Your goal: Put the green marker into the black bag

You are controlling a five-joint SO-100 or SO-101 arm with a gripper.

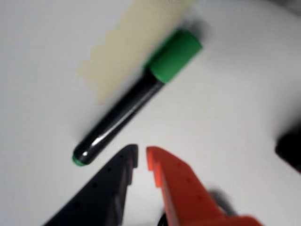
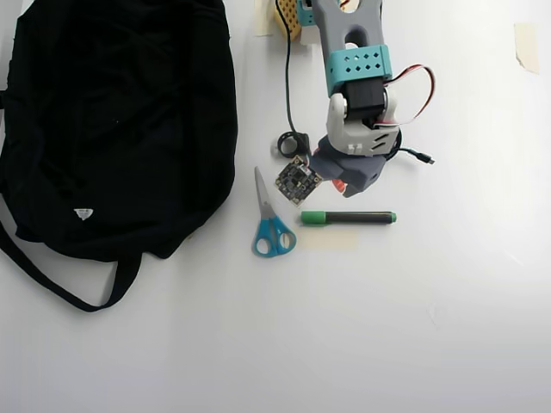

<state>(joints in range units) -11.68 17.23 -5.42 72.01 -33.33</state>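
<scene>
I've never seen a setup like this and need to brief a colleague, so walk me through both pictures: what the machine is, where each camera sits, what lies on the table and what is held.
The machine is a small robot arm standing on a white table. Its gripper ends in two fingers, one black and one orange.

The overhead view looks straight down. The wrist view comes from a camera riding on the arm, so the fingers show at its bottom edge.

On the table lie a large black bag, blue-handled scissors and the green marker, resting beside a strip of pale tape.

Nothing is held: the fingers stand slightly apart, just short of the marker's end.
</scene>
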